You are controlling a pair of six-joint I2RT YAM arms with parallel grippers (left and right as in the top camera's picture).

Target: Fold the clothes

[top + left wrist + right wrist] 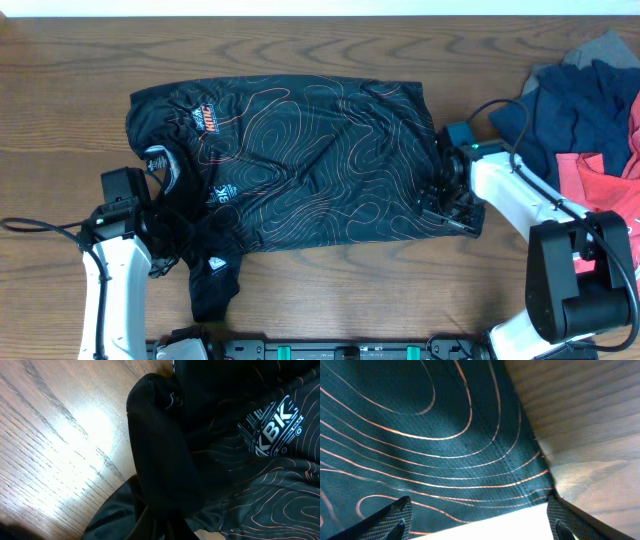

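Black jersey (pixel 320 160) lies on the table (pixel 300 50). Left fingers (pixel 150 215) pinch its bunched cloth; right fingers (pixel 395 516) stand spread at its hem.

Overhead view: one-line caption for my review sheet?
Black jersey spread on wooden table; left tool shut on its bunched left edge, right tool open at right hem, more clothes heaped aside.

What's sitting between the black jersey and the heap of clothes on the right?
Overhead view: the right gripper at the edge of the black jersey, then its white arm, over wooden table, before the heap.
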